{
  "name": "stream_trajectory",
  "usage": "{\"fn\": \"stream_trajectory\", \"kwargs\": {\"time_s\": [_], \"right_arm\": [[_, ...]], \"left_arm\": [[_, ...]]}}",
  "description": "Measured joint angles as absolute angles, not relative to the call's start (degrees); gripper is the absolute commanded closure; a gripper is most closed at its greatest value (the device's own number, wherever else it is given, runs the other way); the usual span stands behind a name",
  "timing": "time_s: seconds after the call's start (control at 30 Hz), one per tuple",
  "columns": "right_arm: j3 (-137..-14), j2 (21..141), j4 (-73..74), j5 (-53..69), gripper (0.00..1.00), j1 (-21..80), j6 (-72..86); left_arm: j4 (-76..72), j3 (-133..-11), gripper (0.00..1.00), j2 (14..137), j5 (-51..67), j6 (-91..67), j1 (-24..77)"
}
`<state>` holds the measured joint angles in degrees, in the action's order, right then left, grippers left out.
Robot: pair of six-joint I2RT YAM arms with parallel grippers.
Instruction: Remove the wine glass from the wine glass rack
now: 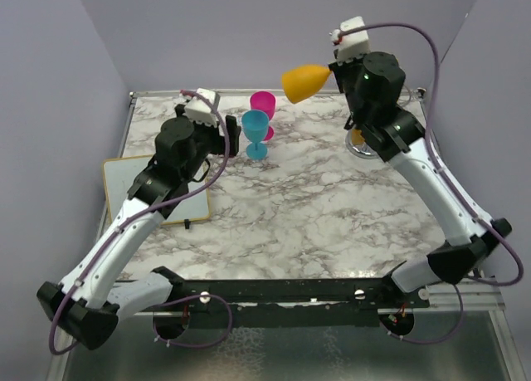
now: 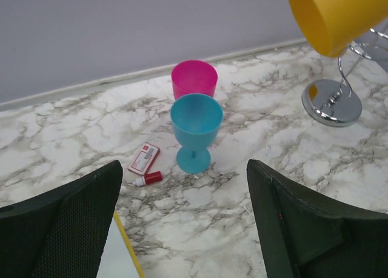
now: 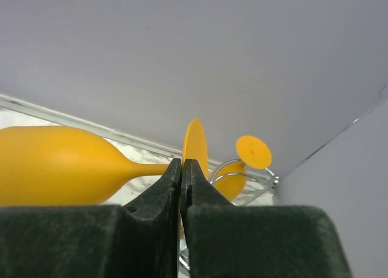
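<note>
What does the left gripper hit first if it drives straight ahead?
Probably the blue glass, centred between the open left gripper fingers in its wrist view; the pink glass stands just behind. Depth is hard to judge.

Blue goblet [image 2: 196, 120] before pink goblet [image 2: 194, 78] on marble table [image 2: 273, 145]

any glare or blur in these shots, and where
Left wrist view: the silver wire rack's round shiny base glares and mirrors yellow. Right wrist view: black fingers pinching the yellow plastic wine glass look dark, soft-edged. Top view: even light, faint shadows on the marble table.
</note>
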<state>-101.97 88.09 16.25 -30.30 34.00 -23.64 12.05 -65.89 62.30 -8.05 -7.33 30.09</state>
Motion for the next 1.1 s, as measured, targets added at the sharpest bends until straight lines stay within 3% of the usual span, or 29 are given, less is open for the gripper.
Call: {"fn": "stream_trajectory", "kwargs": {"time_s": [0.33, 0.6, 0.73, 0.97, 1.1], "right_arm": [[-88.60, 74.26, 18.00, -5.13, 0.99, 22.22, 15.09], [-65.49, 68.75, 5.21, 22.74, 0.99, 16.19, 44.21], [-54.87, 67.22, -2.02, 29.56, 0.99, 15.64, 52.75], [-46.09, 62.87, -10.35, 34.22, 0.99, 15.68, 57.78], [-43.90, 61.71, -14.17, 35.44, 0.99, 15.68, 58.57]], "left_arm": [[12.53, -65.54, 0.08, 49.43, -12.43, -13.08, 30.00], [19.42, -71.81, 0.07, 50.89, 1.39, -24.86, 29.98], [21.02, -73.67, 0.08, 50.96, 8.12, -31.00, 29.98], [22.46, -73.87, 0.18, 54.78, 17.82, -39.16, 29.98], [24.99, -73.78, 0.31, 58.72, 20.60, -41.17, 29.98]]}}
